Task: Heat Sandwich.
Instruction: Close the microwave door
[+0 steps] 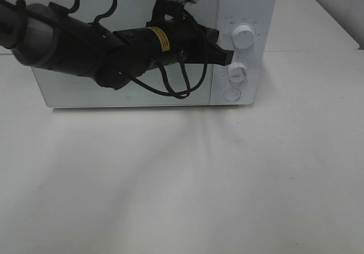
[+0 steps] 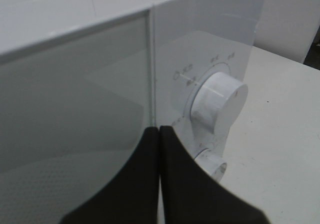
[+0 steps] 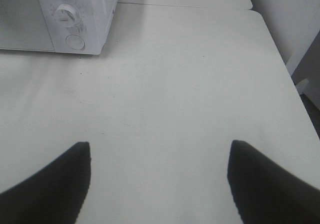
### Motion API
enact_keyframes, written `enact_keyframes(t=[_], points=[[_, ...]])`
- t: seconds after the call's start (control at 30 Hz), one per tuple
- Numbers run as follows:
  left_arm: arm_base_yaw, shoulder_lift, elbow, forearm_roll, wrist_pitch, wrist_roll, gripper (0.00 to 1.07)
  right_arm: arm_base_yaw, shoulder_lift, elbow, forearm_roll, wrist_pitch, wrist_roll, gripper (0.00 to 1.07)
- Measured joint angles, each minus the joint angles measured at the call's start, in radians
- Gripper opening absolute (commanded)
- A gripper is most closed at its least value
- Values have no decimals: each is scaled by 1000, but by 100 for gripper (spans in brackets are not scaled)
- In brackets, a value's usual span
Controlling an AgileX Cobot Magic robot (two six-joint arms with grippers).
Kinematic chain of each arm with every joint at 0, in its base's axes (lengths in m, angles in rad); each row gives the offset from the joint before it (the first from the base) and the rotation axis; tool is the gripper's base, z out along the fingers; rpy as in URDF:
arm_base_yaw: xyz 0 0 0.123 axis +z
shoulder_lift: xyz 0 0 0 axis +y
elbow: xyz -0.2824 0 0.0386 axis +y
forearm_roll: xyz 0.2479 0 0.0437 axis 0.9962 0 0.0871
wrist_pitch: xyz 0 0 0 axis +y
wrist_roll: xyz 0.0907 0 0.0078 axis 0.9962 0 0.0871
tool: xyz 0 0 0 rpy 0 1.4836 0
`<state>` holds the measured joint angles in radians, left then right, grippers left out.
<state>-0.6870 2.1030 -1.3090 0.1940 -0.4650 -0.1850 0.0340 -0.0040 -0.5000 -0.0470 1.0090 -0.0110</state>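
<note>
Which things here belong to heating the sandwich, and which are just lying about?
Job: white box-shaped microwave oven; its white round lower dial; black left gripper, jaws shut.
Idle: black right gripper, jaws open; white table. Sandwich not visible.

White box-shaped microwave oven (image 1: 253,7) stands upright at back of the white table (image 1: 182,180), front facing the high cam. Its door (image 1: 74,89), w/ grey glass window, is shut; inside can't be made out, so the sandwich can't be seen. Ctrl panel at right end: upper knob (image 1: 244,36), lower knob (image 1: 237,71), both round & white, round button (image 1: 232,94) beneath.
</note>
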Motion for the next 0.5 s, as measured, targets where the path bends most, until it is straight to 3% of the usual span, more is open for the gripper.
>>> enact_keyframes(t=[0.43,0.5], points=[[39,-134,217,-34,-12,4,0,0,0,0,0,0,0,74],[39,-185,275,-33,-12,4,18,0,0,0,0,0,0,74]])
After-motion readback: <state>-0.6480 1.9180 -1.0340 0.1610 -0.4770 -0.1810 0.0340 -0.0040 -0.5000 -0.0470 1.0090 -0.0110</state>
